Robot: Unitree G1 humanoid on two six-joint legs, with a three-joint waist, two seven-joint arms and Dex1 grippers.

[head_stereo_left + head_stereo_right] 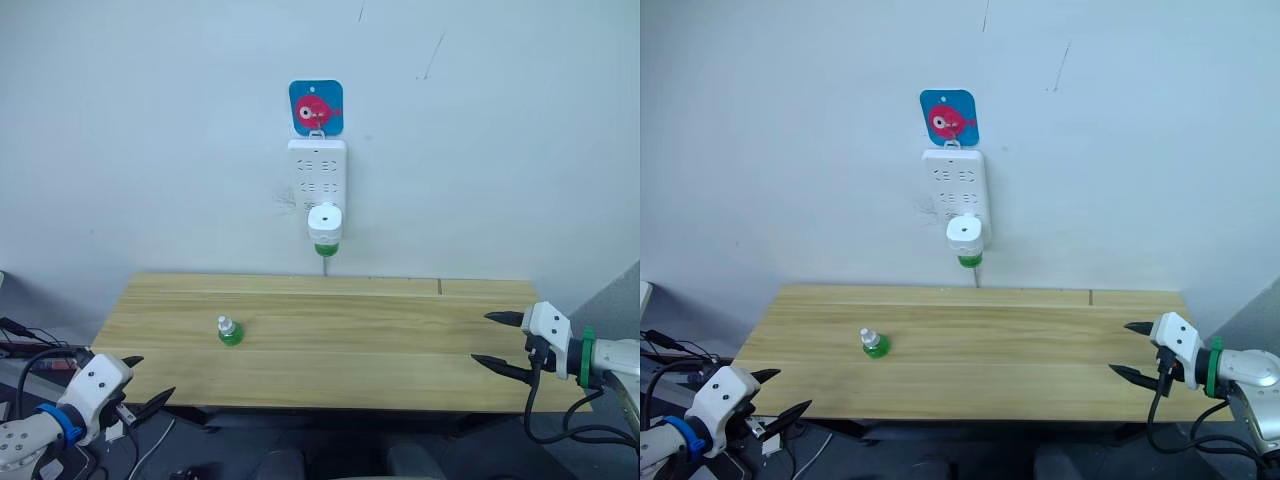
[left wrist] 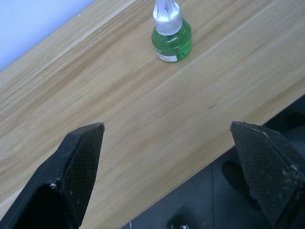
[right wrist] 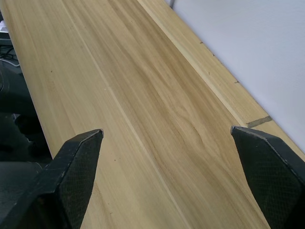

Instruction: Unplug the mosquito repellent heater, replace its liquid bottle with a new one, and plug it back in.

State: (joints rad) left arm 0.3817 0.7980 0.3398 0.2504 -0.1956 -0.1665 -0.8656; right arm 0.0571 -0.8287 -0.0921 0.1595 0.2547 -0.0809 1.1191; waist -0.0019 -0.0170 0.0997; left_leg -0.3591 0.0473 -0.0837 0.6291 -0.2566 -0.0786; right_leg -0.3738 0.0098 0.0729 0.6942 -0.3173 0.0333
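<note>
Both tools hang wide apart and empty: the left tool (image 1: 146, 380) at the lower left of the frame, off the near edge of the wooden surface (image 1: 400, 345), the right tool (image 1: 497, 342) at the lower right over its end. Left of centre on the surface stands a small green liquid bottle (image 1: 230, 330). Upper centre, the mosquito repellent heater (image 1: 324, 226) sits plugged into the white power strip (image 1: 317, 170) on the wall.

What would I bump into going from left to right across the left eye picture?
Left claw → green bottle on the table → mosquito repellent heater plugged into the power strip on the wall → right claw.
</note>
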